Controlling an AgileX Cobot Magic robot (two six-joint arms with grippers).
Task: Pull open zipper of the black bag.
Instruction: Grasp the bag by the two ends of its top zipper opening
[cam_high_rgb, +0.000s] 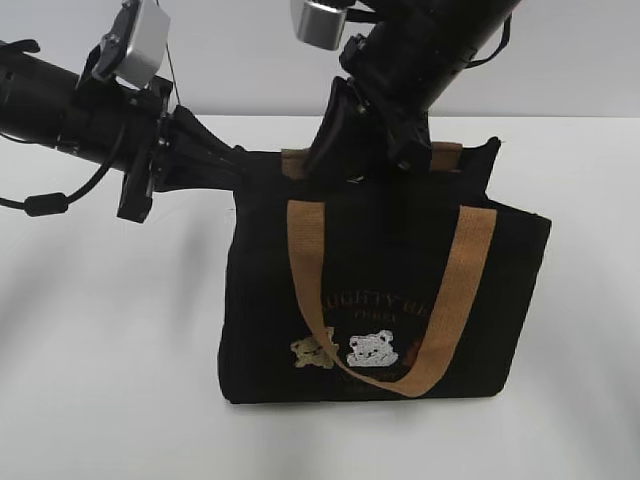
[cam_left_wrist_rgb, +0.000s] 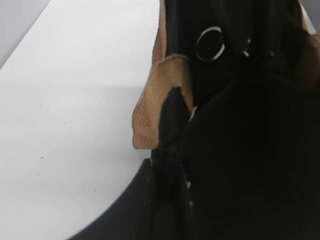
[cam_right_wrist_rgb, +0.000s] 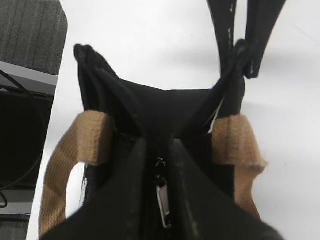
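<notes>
Right gripper (cam_right_wrist_rgb: 159, 200) is beside the thin silver zipper pull (cam_right_wrist_rgb: 163, 201) atop the boxy black fabric tote (cam_high_rgb: 385, 300); left gripper (cam_right_wrist_rgb: 240, 55) clamps its top corner (table white).

The bag (cam_high_rgb: 380, 300) stands on the table (cam_high_rgb: 110, 330), with both pincers at its top edge (left (cam_high_rgb: 235, 165), right (cam_high_rgb: 345, 160)).

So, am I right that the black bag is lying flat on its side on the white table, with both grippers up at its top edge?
Not quite: the black bag stands upright on the table, as the exterior view shows, its tan handle hanging down the front. The rest holds: the left gripper and the right gripper are both at its top edge.
</notes>
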